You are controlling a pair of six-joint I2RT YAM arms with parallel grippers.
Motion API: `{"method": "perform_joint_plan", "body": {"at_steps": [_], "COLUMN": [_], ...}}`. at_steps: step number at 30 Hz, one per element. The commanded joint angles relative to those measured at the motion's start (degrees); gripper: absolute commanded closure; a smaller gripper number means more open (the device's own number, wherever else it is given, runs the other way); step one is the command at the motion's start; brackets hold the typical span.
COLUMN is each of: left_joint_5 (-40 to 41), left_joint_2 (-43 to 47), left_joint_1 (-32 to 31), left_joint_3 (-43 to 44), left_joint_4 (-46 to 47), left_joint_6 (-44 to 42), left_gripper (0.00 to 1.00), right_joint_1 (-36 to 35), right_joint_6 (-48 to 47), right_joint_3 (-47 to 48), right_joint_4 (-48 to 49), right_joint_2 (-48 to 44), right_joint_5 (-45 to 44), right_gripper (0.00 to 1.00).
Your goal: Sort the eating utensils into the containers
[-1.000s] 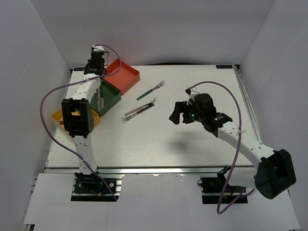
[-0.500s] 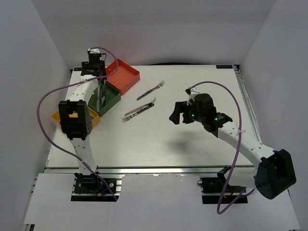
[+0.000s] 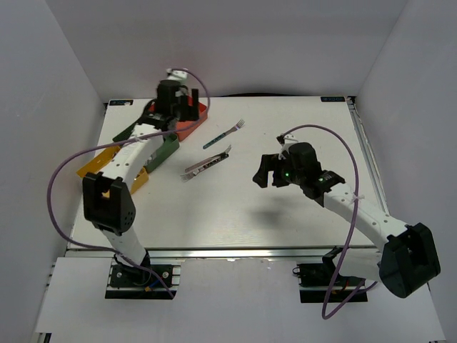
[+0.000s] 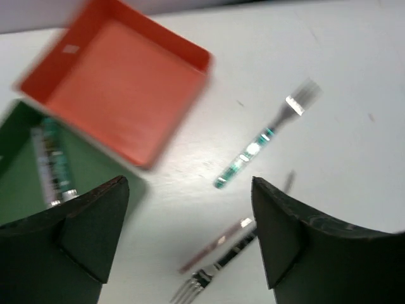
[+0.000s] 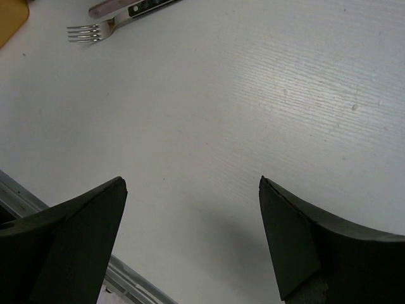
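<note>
My left gripper (image 3: 184,103) hovers open over the red-orange tray (image 3: 195,120) with nothing between its fingers. In the left wrist view the red-orange tray (image 4: 120,82) holds nothing. The dark green tray (image 4: 22,164) beside it holds a teal-handled utensil (image 4: 54,166). A teal-handled fork (image 3: 223,134) lies on the table. Nearer lie a dark-handled fork (image 4: 215,269) and a pinkish utensil (image 4: 212,250), side by side. My right gripper (image 3: 262,172) hangs open and empty over bare table. That dark-handled fork (image 5: 95,30) shows at the top of the right wrist view.
The yellow-orange tray (image 3: 91,168) sits at the left edge, partly under my left arm. The dark green tray (image 3: 163,148) is half hidden by that arm. White walls close off the table's sides and back. The table's metal front rail (image 5: 38,206) runs below my right gripper.
My left gripper swung right from the back left corner to above the red-orange tray, and its jaws went from shut to open. The right arm stayed put.
</note>
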State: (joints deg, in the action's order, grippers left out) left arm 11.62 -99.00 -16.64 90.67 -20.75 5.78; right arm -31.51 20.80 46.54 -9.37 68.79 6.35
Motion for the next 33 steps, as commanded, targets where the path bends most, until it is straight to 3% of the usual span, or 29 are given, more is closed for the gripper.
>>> {"method": "perform_joint_plan", "body": {"at_steps": [1, 6, 10, 16, 17, 25, 33], "left_joint_5": [-6.1, -15.8, -21.4, -23.3, -22.4, -15.3, -16.2], "left_joint_2": [-4.6, -8.4, -14.1, -17.9, -17.6, -19.2, -33.4], "left_joint_1": [-2.3, -7.1, -8.9, -9.2, -9.2, -9.2, -7.1], "left_joint_3": [-0.2, 0.9, 3.1, 2.5, 1.6, 0.6, 19.4], "left_joint_4": [-2.3, -1.0, -3.2, -6.1, -4.1, 5.8, -0.1], "left_joint_6": [0.0, -8.0, -13.5, -17.6, -17.4, -15.4, -18.9], "left_gripper": [0.15, 0.37, 0.42, 0.36, 0.31, 0.23, 0.26], "right_joint_1": [0.2, 0.2, 0.2, 0.2, 0.2, 0.2, 0.1], "right_joint_6": [0.1, -0.4, -0.4, -1.1, -1.5, -0.3, 0.7], "right_joint_3": [-0.7, -2.9, -4.0, -5.5, -5.5, -6.8, -8.3], "right_joint_4": [-0.3, -1.1, -2.1, -2.3, -2.3, -0.3, 1.6], "right_joint_2": [-3.3, -5.9, -6.9, -8.1, -8.1, -7.2, -6.4], "right_joint_5": [0.2, -0.7, 0.0, 0.1, 0.1, 2.6, 5.1], "right_gripper": [0.11, 0.11, 0.11, 0.11, 0.11, 0.11, 0.11]}}
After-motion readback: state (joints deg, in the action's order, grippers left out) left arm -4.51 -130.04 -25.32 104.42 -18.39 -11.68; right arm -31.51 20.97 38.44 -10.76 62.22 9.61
